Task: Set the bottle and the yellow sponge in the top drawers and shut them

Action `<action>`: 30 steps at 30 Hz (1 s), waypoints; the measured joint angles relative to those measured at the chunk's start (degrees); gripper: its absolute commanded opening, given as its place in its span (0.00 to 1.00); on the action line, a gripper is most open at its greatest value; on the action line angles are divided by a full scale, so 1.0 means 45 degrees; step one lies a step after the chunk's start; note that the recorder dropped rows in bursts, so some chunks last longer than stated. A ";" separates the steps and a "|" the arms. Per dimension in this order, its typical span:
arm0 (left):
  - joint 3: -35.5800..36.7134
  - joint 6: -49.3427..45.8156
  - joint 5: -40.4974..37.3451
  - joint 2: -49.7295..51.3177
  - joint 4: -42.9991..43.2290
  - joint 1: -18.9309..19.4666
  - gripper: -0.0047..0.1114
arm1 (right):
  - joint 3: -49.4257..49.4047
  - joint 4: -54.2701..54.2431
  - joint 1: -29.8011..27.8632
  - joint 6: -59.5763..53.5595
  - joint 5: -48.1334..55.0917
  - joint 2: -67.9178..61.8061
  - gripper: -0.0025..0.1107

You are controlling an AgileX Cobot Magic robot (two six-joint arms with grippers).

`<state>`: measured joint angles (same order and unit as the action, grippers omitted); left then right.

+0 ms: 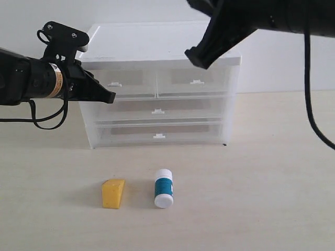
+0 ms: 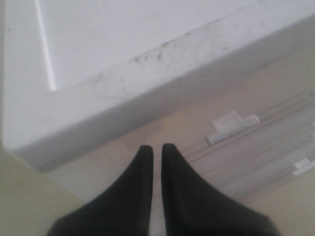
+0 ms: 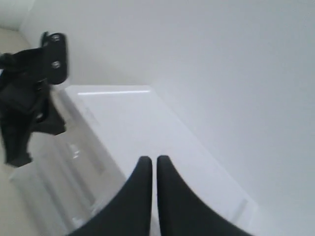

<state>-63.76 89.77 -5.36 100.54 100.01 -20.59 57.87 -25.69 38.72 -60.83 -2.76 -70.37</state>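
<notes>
Both narrow, empty: left fingers point(image 2: 140, 172), right fingers point(image 3: 142, 179). Bottle point(image 1: 164, 187) well apart from both, white ends, teal label, long axis pointing at cabinet point(image 1: 146, 42).

Plain lab: pale tabletop point(image 1: 272, 188), white wall point(image 1: 152, 10)

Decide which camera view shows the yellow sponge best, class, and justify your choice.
The exterior view: the yellow sponge lies whole and unobstructed beside the bottle. Neither wrist view shows it; both look at the cabinet.
</notes>
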 measured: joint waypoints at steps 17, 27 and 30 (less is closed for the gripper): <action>0.0000 0.0000 0.0000 0.0000 0.0000 0.0000 0.07 | -0.0235 -0.6297 -0.0027 -1.0476 -0.3221 0.0000 0.02; 0.0000 0.0000 0.0000 0.0000 0.0000 0.0000 0.07 | -0.0741 -0.8094 -0.0027 -1.3436 -0.5314 0.0000 0.02; 0.0000 0.0000 0.0000 0.0000 0.0000 0.0000 0.07 | -0.1093 -0.7927 -0.0027 -1.3511 -0.5561 0.0000 0.02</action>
<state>-63.76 89.77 -5.36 100.54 100.01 -20.59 52.95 -61.36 38.59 -121.63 -27.78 -70.37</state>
